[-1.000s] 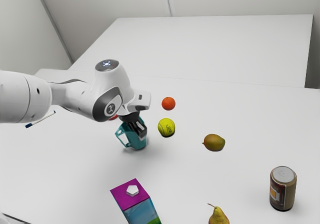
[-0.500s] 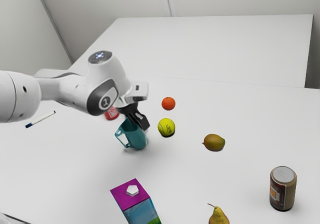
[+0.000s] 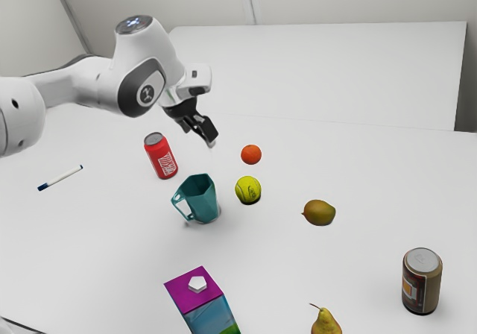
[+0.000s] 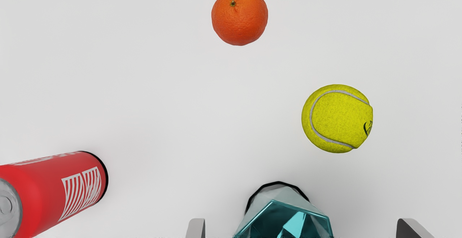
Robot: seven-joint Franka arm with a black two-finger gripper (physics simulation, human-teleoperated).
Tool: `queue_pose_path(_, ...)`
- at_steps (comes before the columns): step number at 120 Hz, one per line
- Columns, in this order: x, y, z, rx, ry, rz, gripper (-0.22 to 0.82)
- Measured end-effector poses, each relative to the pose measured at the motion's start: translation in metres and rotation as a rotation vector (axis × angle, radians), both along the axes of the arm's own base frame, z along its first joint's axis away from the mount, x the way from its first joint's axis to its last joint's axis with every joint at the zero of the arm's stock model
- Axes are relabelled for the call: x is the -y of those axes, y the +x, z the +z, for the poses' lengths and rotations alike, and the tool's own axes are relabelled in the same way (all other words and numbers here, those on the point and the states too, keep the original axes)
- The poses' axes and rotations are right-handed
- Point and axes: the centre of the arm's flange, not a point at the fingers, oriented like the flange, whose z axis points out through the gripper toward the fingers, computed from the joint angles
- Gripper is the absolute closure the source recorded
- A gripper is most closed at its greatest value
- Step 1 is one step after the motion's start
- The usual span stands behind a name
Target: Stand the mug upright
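High above the table, my gripper (image 3: pixel 208 136) is up and behind the teal mug (image 3: pixel 200 200), apart from it. The mug stands upright on its base, its open rim facing up and its handle toward the exterior view's left. In the wrist view my gripper (image 4: pixel 301 227) is open, its two fingertips wide apart. Between and beyond them appears the rim of the mug (image 4: pixel 285 218), with nothing held; the handle is out of sight there.
A red can (image 3: pixel 161 156), an orange (image 3: pixel 251 154) and a tennis ball (image 3: pixel 248 190) are near the mug. A carton (image 3: pixel 203 300) stands in front. Farther off are a mango (image 3: pixel 320 212), a pear (image 3: pixel 326 322), a brown can (image 3: pixel 422 282) and a marker (image 3: pixel 60 177).
My gripper has risen off the mug and drawn back toward the exterior view's upper left, uncovering the mug's rim and the red can. The mug has stayed where it was.
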Motion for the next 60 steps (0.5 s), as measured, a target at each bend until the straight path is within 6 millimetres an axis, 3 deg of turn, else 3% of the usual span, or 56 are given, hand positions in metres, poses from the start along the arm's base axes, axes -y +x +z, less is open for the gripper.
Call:
queue_pose_path(16,-0.001,0.018,0.02,-0.044,0.023,0.022,0.01)
queue_pose_path(34,0.012,0.031,0.03,-0.12,0.026,0.031,0.01)
queue_pose_path(60,0.006,0.047,0.05,-0.231,0.003,0.097,0.0)
